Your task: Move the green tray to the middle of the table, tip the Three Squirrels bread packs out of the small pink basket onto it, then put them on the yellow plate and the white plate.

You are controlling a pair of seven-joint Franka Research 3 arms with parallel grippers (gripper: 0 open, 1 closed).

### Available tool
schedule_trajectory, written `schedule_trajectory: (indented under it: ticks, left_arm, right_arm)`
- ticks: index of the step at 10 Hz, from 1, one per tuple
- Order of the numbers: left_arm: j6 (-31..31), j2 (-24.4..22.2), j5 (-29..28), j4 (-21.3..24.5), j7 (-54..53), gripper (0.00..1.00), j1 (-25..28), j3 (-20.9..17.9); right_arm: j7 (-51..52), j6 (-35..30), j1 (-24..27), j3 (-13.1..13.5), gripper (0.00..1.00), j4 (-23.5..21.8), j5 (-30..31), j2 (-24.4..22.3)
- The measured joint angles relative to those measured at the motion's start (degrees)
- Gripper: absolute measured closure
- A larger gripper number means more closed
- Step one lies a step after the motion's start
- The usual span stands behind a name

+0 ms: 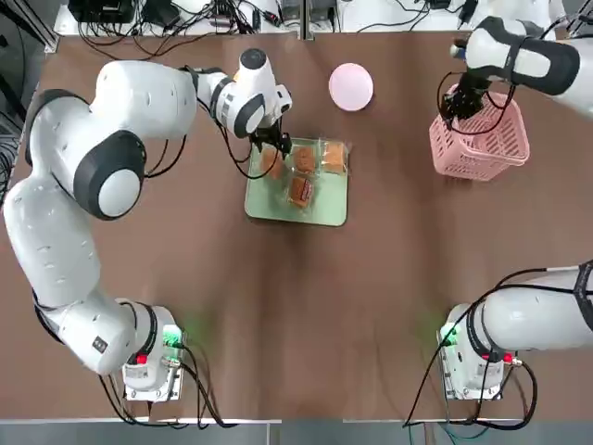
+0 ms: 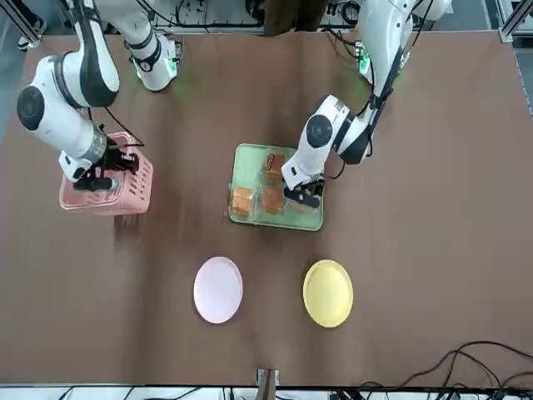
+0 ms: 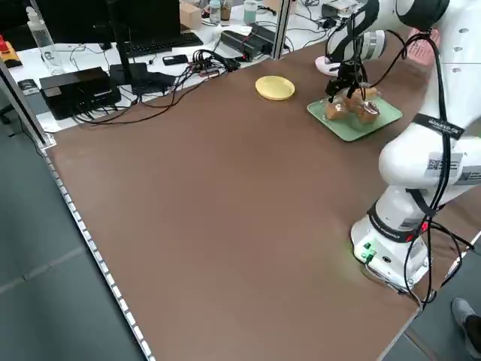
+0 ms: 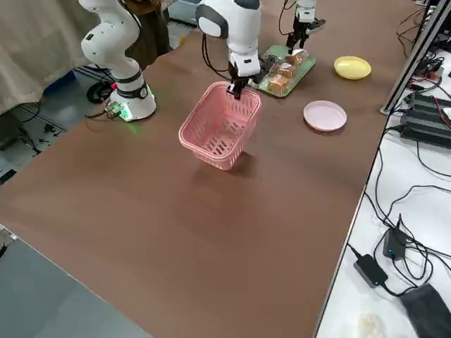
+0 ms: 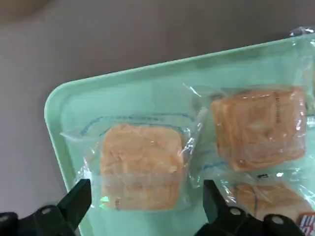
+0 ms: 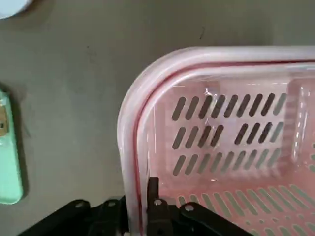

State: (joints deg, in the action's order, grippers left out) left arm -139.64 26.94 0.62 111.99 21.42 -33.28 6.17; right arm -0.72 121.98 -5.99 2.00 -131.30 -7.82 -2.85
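The green tray (image 1: 324, 209) lies mid-table with several Three Squirrels bread packs (image 1: 299, 192) on it. My left gripper (image 1: 271, 146) hovers open over the pack (image 5: 140, 167) at the tray's far left corner, one finger (image 5: 74, 202) on each side of it. My right gripper (image 1: 457, 109) is shut on the rim of the small pink basket (image 1: 482, 141). The basket is empty and tilted at the far right. The white plate (image 1: 351, 86) sits beyond the tray. The yellow plate (image 2: 327, 292) lies next to it, hidden under my left arm in the top view.
Both arm bases (image 1: 148, 357) stand at the near edge. Cables and black electronics (image 3: 75, 86) lie on a bench past the table's far edge. Open brown table (image 1: 306, 315) stretches between the tray and the bases.
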Motion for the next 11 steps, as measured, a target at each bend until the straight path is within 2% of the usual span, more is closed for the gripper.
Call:
schedule_trajectory:
  ticks: [4, 10, 11]
  left_arm:
    - [0.0, 0.0, -0.2, 0.4, -5.4, 0.0, 2.0, -0.1]
    - [-5.3, 3.1, -0.2, 0.7, -6.6, 0.0, 1.6, 0.1]
    - [-6.2, 3.6, -0.2, 0.7, -6.6, 0.0, 1.6, 0.1]
  right_arm:
    - [0.3, 5.8, 0.0, 0.1, 0.93, -3.8, 0.3, 2.7]
    - [0.4, 7.5, -1.0, -0.2, 0.91, -4.9, 0.4, 4.3]
    - [0.4, 7.6, -1.1, -0.2, 0.79, -4.9, 0.4, 4.6]
